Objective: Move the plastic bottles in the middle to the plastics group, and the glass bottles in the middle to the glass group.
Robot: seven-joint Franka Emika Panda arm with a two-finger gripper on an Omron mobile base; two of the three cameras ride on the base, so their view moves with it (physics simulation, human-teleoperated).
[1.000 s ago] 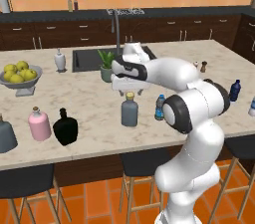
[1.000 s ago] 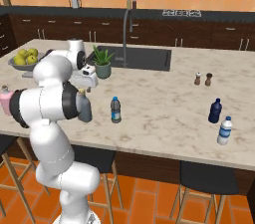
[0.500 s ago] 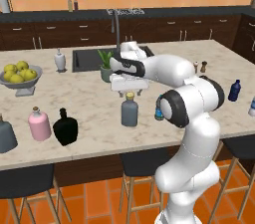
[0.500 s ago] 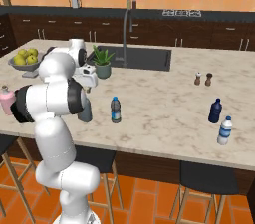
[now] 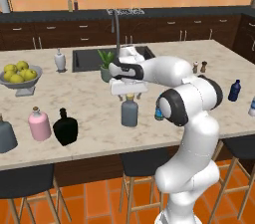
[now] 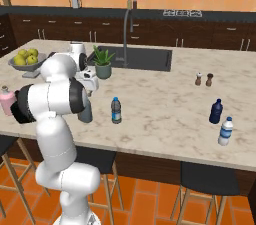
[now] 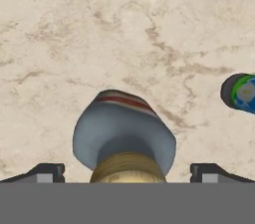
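Grey-blue bottle (image 7: 124,141) stands between the open jaws (untouched).

Pale marble island counter (image 5: 94,106), inset dark sink (image 5: 89,58) as landmark. Left of sink: white vase (image 5: 60,60), then fruit bowl (image 5: 19,79) of yellow-green fruit. At sink's front-left corner: potted plant (image 5: 105,65). Toward the near edge in front of sink: grey-blue corked bottle (image 5: 129,111), small blue water bottle (image 6: 116,110) beside it; further left, black bottle (image 5: 65,127), pink bottle (image 5: 39,124), grey bell-shaped bottle (image 5: 6,134). Right of sink: 2 shakers (image 6: 204,79), navy bottle (image 6: 216,111), whitish bottle (image 6: 225,131).
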